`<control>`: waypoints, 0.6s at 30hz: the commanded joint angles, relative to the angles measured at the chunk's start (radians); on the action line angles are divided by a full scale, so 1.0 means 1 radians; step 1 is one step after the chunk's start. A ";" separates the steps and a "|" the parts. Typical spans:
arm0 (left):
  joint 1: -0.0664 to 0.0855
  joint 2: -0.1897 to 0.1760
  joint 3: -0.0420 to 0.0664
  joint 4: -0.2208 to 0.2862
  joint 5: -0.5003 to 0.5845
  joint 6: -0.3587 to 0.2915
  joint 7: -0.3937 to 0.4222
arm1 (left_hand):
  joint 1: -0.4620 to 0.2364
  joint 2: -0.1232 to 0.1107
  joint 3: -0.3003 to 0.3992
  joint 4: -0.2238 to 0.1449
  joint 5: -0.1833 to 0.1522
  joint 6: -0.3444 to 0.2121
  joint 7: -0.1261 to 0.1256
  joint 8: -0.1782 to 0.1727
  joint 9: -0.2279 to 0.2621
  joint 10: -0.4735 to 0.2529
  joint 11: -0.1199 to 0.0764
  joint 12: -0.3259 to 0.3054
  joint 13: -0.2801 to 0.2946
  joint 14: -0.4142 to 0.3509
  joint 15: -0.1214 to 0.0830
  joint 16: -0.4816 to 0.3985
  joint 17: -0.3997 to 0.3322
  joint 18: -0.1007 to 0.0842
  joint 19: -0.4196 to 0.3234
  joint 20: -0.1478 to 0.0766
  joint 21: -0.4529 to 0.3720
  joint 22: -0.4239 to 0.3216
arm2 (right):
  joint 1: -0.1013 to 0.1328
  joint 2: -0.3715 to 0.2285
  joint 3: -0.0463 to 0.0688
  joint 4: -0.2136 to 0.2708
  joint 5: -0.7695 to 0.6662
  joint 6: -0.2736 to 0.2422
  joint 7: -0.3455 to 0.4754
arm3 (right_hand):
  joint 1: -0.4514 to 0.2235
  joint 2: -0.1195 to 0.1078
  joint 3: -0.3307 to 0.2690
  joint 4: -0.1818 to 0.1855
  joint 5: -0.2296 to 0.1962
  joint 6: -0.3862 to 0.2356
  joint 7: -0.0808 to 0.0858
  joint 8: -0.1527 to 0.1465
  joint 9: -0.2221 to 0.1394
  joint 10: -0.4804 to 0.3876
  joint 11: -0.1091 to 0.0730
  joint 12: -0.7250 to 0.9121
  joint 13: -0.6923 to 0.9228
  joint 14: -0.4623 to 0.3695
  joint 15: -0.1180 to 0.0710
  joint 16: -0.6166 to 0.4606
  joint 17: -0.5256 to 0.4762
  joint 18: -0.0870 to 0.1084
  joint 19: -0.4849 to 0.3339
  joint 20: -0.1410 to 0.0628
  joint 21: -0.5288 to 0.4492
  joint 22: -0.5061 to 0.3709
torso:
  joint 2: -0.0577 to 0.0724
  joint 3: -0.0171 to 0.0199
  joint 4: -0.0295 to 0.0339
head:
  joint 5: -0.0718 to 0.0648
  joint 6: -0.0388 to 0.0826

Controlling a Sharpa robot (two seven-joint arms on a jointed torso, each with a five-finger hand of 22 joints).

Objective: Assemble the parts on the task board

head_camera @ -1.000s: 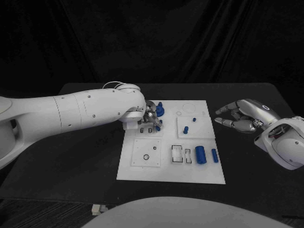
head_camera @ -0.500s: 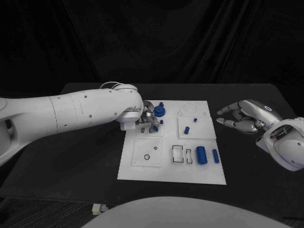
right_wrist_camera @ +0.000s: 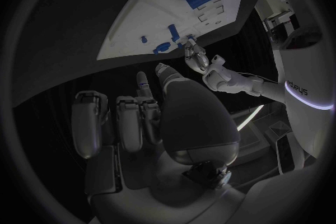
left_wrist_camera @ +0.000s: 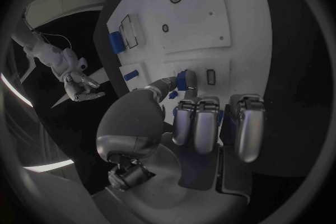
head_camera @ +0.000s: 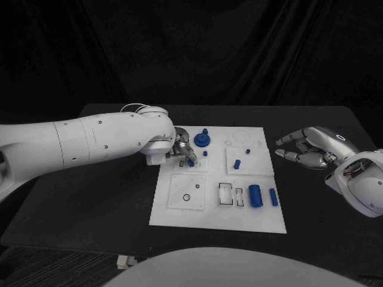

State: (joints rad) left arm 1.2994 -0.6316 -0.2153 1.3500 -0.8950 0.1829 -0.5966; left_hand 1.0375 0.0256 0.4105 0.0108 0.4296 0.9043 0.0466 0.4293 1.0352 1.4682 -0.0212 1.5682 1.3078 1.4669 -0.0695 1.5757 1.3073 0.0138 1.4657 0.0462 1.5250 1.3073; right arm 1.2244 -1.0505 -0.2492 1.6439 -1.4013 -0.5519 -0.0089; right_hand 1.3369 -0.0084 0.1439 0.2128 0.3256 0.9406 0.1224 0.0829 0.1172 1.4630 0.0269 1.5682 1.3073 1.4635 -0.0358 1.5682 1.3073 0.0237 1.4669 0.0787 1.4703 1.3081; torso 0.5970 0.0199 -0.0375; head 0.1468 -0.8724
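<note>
The setting is a robotics lab or test cell arranged for recording. A black table (head_camera: 97, 203) occupies the centre of the head view, and black curtain (head_camera: 243, 54) fills the whole upper half of the frame behind it, closing off the background. A white task board (head_camera: 213, 212) with machined cut-outs and recesses lies flat at the middle of the table, in the manner of a bench test fixture. No household furnishings appear.

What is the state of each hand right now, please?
Left hand: holding a small blue part between thumb and finger, over the task board.
Right hand: holds nothing, fingers loosely curled and apart, off the board.
</note>
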 commanded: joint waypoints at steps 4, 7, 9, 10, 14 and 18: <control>0.000 -0.005 0.001 0.006 0.001 -0.011 -0.020 | -0.016 0.001 0.046 -0.035 -0.003 0.002 -0.004 -0.009 0.002 0.103 -0.004 0.003 0.263 0.104 -0.002 -0.005 0.263 0.008 0.050 -0.005 -0.007 0.195 | -0.003 -0.002 0.001 0.001 -0.002 0.004 -0.019 | 0.010 0.001 0.007 0.001 0.007 0.010 -0.001 -0.003 -0.002 0.108 0.007 0.003 0.263 0.107 0.005 0.003 0.264 0.004 0.041 0.000 -0.003 0.226 | 0.002 -0.0016 0.0001 | 0.003 0.000; 0.000 -0.005 0.001 0.005 0.001 -0.016 -0.021 | -0.018 0.001 0.050 -0.035 -0.006 0.000 -0.003 -0.011 0.003 0.103 -0.004 0.003 0.263 0.104 -0.001 -0.005 0.263 0.008 0.049 -0.004 -0.007 0.194 | -0.004 -0.003 0.001 0.002 -0.002 0.005 -0.019 | 0.010 0.001 0.007 0.001 0.007 0.010 -0.001 -0.003 -0.002 0.108 0.007 0.003 0.263 0.107 0.005 0.003 0.264 0.004 0.041 0.000 -0.003 0.226 | 0.002 -0.0019 0.0004 | 0.005 0.000; 0.000 -0.004 0.001 0.006 0.001 -0.021 -0.021 | -0.021 0.001 0.054 -0.035 -0.014 -0.001 -0.003 -0.014 0.005 0.103 -0.003 0.003 0.263 0.104 -0.001 -0.005 0.263 0.008 0.049 -0.004 -0.008 0.194 | -0.005 -0.003 0.001 0.002 -0.002 0.006 -0.019 | 0.010 0.001 0.007 0.001 0.007 0.010 -0.001 -0.003 -0.002 0.108 0.007 0.003 0.263 0.107 0.005 0.003 0.264 0.004 0.041 0.000 -0.003 0.226 | 0.002 -0.0019 0.0002 | 0.006 0.000; 0.000 -0.004 0.001 0.006 0.001 -0.024 -0.022 | -0.021 0.001 0.056 -0.035 -0.016 -0.001 -0.003 -0.015 0.006 0.103 -0.003 0.003 0.263 0.104 -0.001 -0.005 0.263 0.008 0.049 -0.004 -0.008 0.194 | -0.005 -0.003 0.001 0.002 -0.002 0.006 -0.018 | 0.010 0.001 0.007 0.001 0.007 0.010 -0.001 -0.003 -0.002 0.108 0.007 0.003 0.263 0.107 0.005 0.003 0.264 0.004 0.041 0.000 -0.003 0.226 | 0.001 -0.0018 -0.0004 | 0.007 0.000; 0.000 -0.002 0.001 0.006 0.001 -0.035 -0.021 | -0.025 0.004 0.062 -0.032 -0.025 -0.001 -0.002 -0.018 0.008 0.103 -0.002 0.003 0.263 0.104 0.000 -0.005 0.263 0.008 0.050 -0.004 -0.008 0.195 | -0.006 -0.005 0.001 0.004 -0.002 0.008 -0.018 | 0.010 0.001 0.008 0.001 0.007 0.011 0.000 -0.003 -0.002 0.108 0.008 0.003 0.263 0.107 0.006 0.003 0.264 0.005 0.040 0.000 -0.005 0.225 | 0.001 -0.0014 -0.0012 | 0.009 0.000; -0.001 0.000 0.001 0.004 0.001 -0.043 -0.019 | -0.027 0.007 0.064 -0.029 -0.029 -0.002 -0.001 -0.021 0.009 0.103 -0.001 0.003 0.263 0.104 0.000 -0.005 0.263 0.008 0.050 -0.003 -0.008 0.195 | -0.006 -0.006 0.001 0.005 -0.002 0.010 -0.019 | 0.010 0.001 0.008 0.001 0.007 0.011 0.000 -0.003 -0.002 0.108 0.008 0.003 0.263 0.107 0.006 0.003 0.264 0.005 0.040 0.000 -0.005 0.225 | 0.000 -0.0015 -0.0020 | 0.010 0.000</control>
State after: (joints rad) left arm 1.2994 -0.6337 -0.2155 1.3532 -0.8952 0.1606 -0.6189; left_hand 1.0102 0.0264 0.4478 0.0012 0.4036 0.9074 0.0507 0.4143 1.0428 1.4682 -0.0212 1.5681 1.3079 1.4669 -0.0695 1.5757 1.3073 0.0139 1.4657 0.0462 1.5211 1.3080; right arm 1.2214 -1.0549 -0.2492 1.6460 -1.4013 -0.5475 -0.0108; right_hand 1.3387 -0.0066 0.1463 0.2152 0.3290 0.9468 0.1215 0.0830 0.1166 1.4666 0.0305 1.5682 1.3073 1.4635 -0.0358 1.5682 1.3073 0.0237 1.4669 0.0787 1.4703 1.3078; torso 0.5982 0.0183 -0.0385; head 0.1560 -0.8728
